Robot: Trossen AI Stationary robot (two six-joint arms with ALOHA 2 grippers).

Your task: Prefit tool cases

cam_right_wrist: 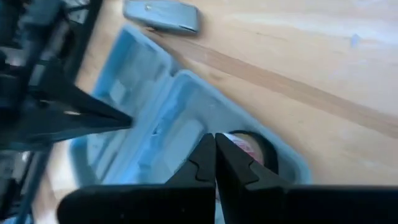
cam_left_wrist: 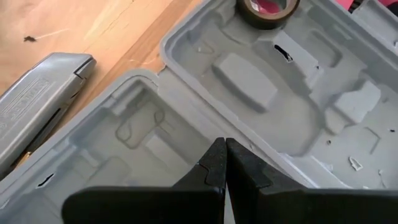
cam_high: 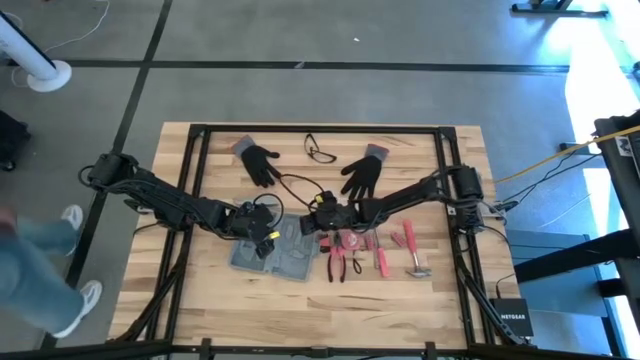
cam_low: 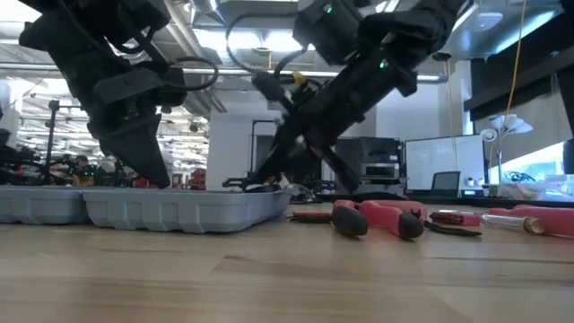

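I am reaching both arms in from the frame's two sides toward the tool case [cam_high: 272,252], which is lying open and flat on the wooden table [cam_high: 150,290] just below the centre of the high view, its long axis running left to right and tilting slightly down to the right. My left gripper [cam_high: 262,238] is hanging directly over the case's left half, fingers pressed together and gripping nothing, the arm stretching in low from the left. My right gripper [cam_high: 318,212] is also clenched and empty, sitting at the case's upper right corner, its arm slanting in from the right. In the right wrist view a roll of tape [cam_right_wrist: 245,147] is sitting in the recess just beyond my fingertips. Red-handled pliers [cam_high: 340,262] are lying right of the case. My left gripper appears nearer the case's middle.
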